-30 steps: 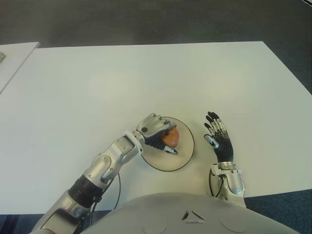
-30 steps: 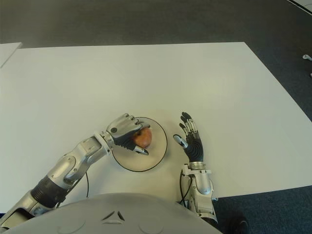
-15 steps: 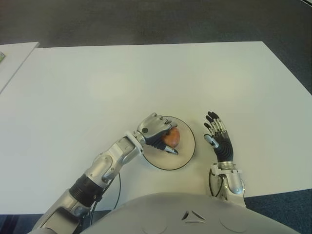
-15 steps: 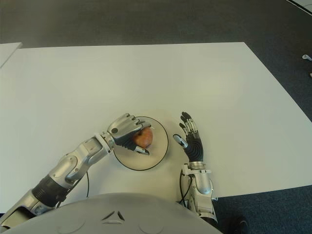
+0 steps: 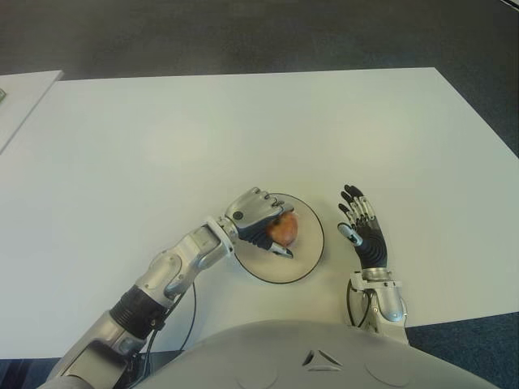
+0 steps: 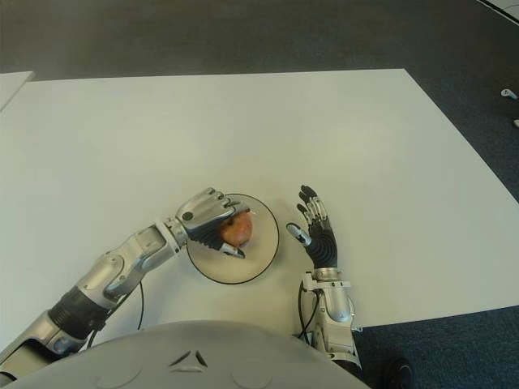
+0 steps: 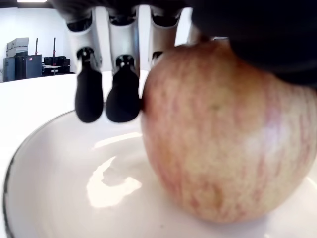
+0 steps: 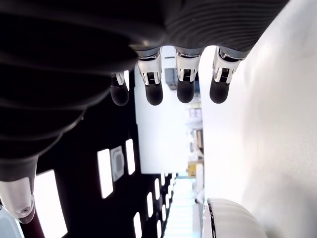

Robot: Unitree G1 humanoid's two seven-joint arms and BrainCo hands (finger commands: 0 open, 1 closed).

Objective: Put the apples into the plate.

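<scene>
You are looking down on a broad white worktop (image 5: 243,130) that fills most of both eye views, with dark grey carpeted floor (image 5: 268,32) beyond its far edge and along its right side. At the far left you can see the corner of a second white table (image 5: 20,93), set just apart from the worktop by a narrow gap. The light is even and throws only soft shadows.

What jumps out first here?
The left hand curled around a reddish apple, which sits in the white plate near the table's front edge. Just right of the plate, the right hand shows open, holding nothing.
</scene>
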